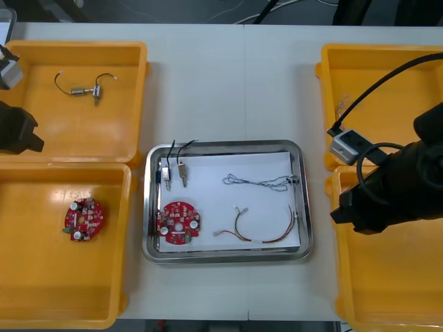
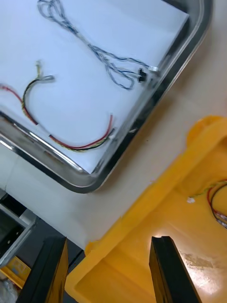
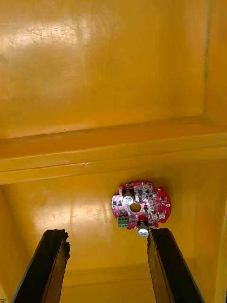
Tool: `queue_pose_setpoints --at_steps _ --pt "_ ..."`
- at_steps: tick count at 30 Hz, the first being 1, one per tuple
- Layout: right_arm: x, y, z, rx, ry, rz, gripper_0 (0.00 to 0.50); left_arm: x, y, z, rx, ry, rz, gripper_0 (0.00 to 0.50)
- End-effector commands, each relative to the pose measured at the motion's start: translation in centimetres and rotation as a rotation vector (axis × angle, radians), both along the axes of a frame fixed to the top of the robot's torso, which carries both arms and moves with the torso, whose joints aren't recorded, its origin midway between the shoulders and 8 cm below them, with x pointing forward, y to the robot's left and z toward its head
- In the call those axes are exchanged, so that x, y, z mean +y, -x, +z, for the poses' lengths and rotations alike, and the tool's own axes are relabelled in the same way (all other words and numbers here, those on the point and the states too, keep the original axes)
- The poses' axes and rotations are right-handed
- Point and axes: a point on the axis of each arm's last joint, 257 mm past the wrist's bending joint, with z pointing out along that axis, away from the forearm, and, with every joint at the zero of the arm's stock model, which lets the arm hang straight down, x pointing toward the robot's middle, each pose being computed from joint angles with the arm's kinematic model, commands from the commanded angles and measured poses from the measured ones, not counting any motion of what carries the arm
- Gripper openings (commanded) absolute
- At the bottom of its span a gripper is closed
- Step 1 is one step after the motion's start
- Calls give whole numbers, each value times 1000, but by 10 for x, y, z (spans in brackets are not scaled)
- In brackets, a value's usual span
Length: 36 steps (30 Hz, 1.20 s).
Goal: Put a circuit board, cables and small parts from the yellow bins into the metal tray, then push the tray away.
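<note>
Light table (image 1: 228, 90), pale and smooth, a strip of dark floor (image 1: 173, 10) beyond its far edge

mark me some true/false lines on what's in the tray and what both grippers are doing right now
1. The metal tray holds a red circuit board. True.
2. The twisted blue and white cable lies in a yellow bin. False: it lies in the tray.
3. The left gripper is shut on a board. False: it is open above the second board, which lies in the near left bin.
4. The right gripper is open over a right bin beside the tray. True.
5. The red and yellow cable lies across the tray's board. False: they lie apart.
</note>
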Motion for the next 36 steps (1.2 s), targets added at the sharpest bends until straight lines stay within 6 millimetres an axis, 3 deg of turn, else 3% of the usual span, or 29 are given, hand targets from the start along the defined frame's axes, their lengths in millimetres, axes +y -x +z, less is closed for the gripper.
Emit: queue_pose_setpoints --at_steps 1,13,27,36 --pt "16 5 4 -52 100 161 500 -9 2 6 -25 52 40 500" --pt "66 16 -10 -69 201 417 500 -10 3 6 -27 53 36 500" --pt "106 -12 -31 -125 287 657 500 -8 2 7 -33 45 39 500" --pt "137 -14 -56 -181 344 732 500 -4 0 9 -46 30 51 500"
